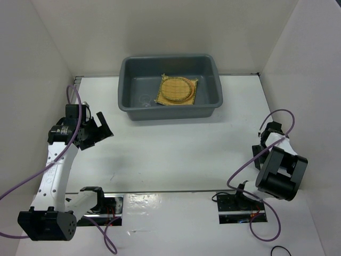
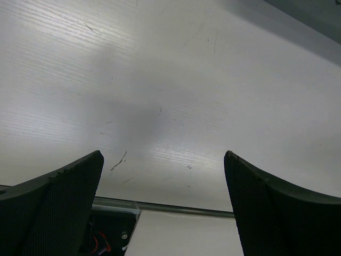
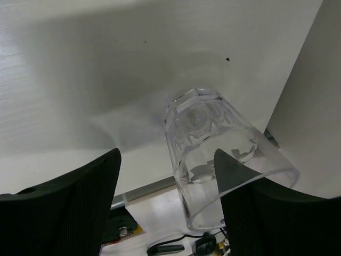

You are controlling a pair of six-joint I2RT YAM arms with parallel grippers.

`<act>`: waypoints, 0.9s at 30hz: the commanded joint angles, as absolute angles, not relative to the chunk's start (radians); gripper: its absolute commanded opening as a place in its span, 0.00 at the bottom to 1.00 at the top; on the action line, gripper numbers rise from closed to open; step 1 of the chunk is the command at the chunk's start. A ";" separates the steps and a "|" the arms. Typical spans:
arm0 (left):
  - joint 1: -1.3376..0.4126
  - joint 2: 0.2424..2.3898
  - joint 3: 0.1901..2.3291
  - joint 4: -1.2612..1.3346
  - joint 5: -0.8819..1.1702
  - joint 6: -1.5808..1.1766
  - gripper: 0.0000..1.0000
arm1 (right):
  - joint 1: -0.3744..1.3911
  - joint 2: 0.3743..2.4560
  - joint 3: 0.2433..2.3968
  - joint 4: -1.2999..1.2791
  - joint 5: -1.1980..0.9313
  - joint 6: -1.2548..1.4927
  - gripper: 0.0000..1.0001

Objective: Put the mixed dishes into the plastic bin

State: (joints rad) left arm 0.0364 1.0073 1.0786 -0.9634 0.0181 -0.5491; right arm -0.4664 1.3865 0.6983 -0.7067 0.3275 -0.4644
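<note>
Clear glass (image 3: 208, 128) within spread right gripper (image 3: 165, 153), mat (image 1: 160, 98) in bin (image 1: 176, 113)

Disc (image 1: 178, 89) lies on mat (image 1: 159, 99), inside the bin (image 1: 212, 85).

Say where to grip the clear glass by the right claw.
Grip the clear glass by its wall at the rim, one finger inside the mouth and one outside. It seems to stand upright, mouth towards the right claw, so come from above, straddling the rim.
</note>
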 commanded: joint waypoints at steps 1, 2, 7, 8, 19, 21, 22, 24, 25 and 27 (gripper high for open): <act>0.034 1.006 1.075 -0.939 0.031 -0.529 1.00 | -0.480 1.384 0.712 -0.676 0.287 -0.503 0.76; 0.034 1.006 1.075 -0.939 0.031 -0.529 1.00 | -0.480 1.384 0.712 -0.676 0.287 -0.503 0.74; 0.034 1.006 1.075 -0.939 0.031 -0.529 1.00 | -0.480 1.384 0.703 -0.676 0.287 -0.503 0.63; 0.034 1.006 1.075 -0.939 0.031 -0.529 1.00 | -0.480 1.384 0.703 -0.676 0.287 -0.503 0.59; 0.034 0.997 1.075 -0.939 0.021 -0.529 1.00 | -0.442 1.324 1.275 -0.899 0.111 -0.397 0.00; 0.034 0.997 1.075 -0.939 0.021 -0.529 1.00 | -0.312 1.348 1.551 -0.962 0.043 -0.352 0.00; 0.034 0.997 1.075 -0.939 0.021 -0.529 1.00 | -0.251 1.376 1.637 -0.975 0.031 -0.341 0.00; 0.034 0.997 1.075 -0.939 0.021 -0.529 1.00 | -0.111 1.416 1.840 -0.960 0.055 -0.315 0.00; 0.034 0.988 1.075 -0.927 0.021 -0.529 1.00 | -0.013 1.480 1.900 -0.960 0.055 -0.314 0.00; 0.034 0.988 1.075 -0.905 0.032 -0.538 1.00 | 0.034 1.575 2.087 -0.978 -0.006 -0.324 0.00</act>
